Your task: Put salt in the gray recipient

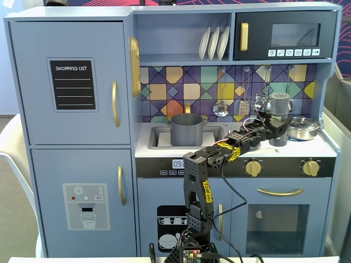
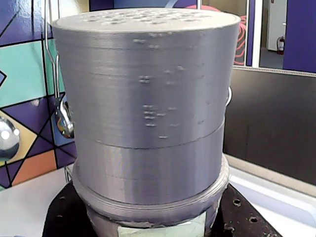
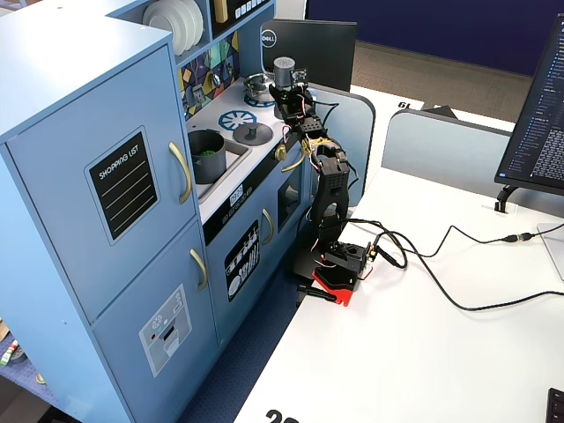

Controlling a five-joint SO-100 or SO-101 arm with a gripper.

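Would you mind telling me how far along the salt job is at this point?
Done: the claw has closed on the salt shaker, which fills the wrist view and stands over the stovetop. In hand: holding it upright there. Left: carrying it across to the gray pot in the sink, which sits well to the left in a fixed view.

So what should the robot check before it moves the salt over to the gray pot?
1. Hand closed on the salt: ok; the salt fills the wrist view.
2. Salt upright: ok in both fixed views.
3. Gray pot open, no lid on it: ok; it sits in the sink.
4. Shiny pan out of the way: ok, it is right of the hand, the pot is left.
5. Salt lifted off the counter: cannot tell.
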